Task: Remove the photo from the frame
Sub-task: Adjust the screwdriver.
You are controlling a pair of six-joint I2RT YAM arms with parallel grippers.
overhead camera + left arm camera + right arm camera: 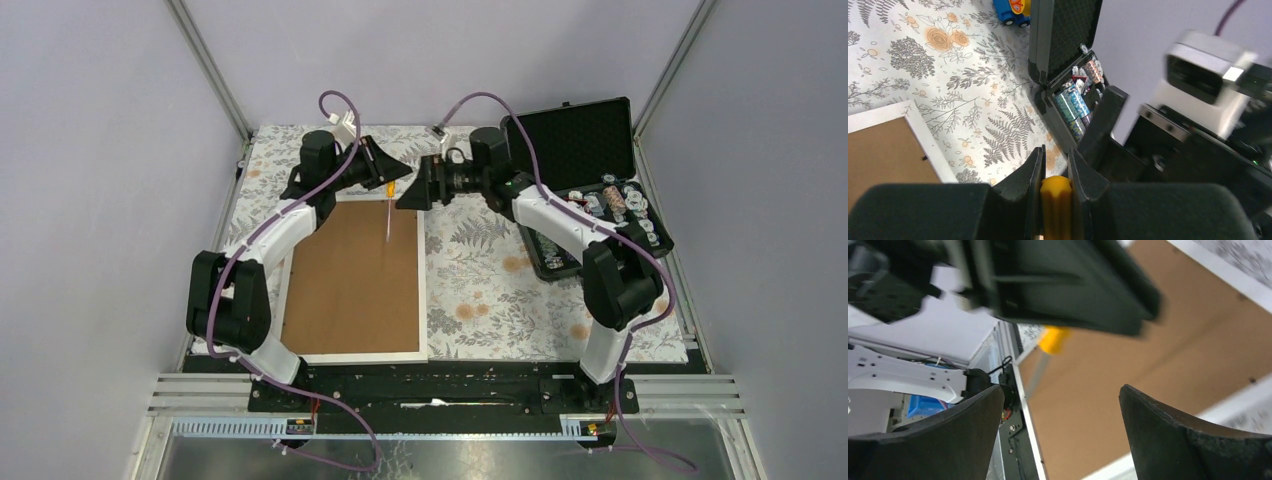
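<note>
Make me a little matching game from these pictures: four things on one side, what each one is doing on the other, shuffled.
1 left pincer
2 right pincer
3 frame
4 black case

A lid raised
B lying back side up
C wide open, empty
D closed on yellow tool handle

Pairs: 1-D, 2-C, 3-B, 4-A

One frame (350,285), one yellow-handled screwdriver (1055,200), one black case (575,135), one blue toy car (1013,12)
</note>
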